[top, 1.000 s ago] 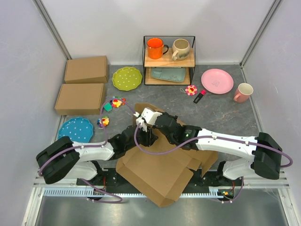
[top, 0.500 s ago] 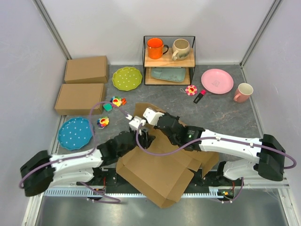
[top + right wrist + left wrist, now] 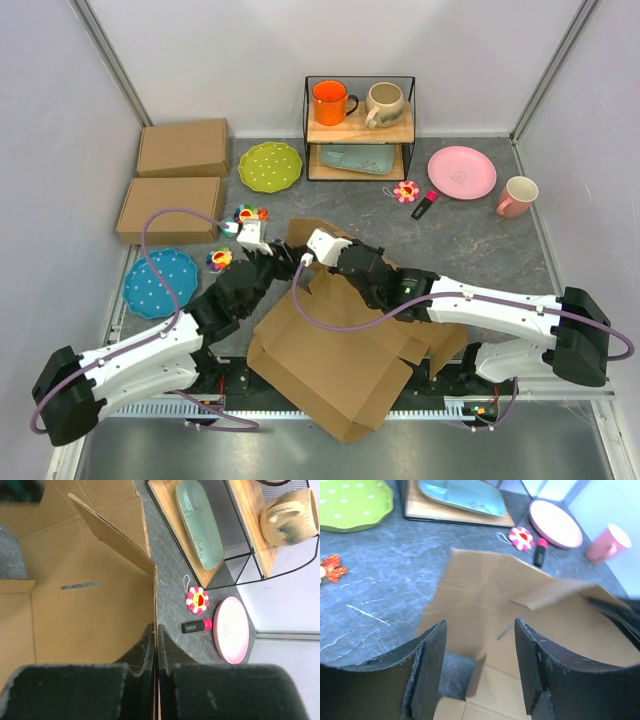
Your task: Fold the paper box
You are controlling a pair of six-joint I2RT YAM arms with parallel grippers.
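The paper box (image 3: 335,350) lies partly folded, right pincer (image 3: 155,632) pinching its flap (left pincer (image 3: 480,635) gaping, empty).

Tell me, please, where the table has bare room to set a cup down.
The widest bare patch lies right of the paper box, between the pink plate, pink mug and right arm. A narrower strip runs between the green plate and the box's far flap. The left side is crowded: cardboard boxes, blue plate, toys, left arm.
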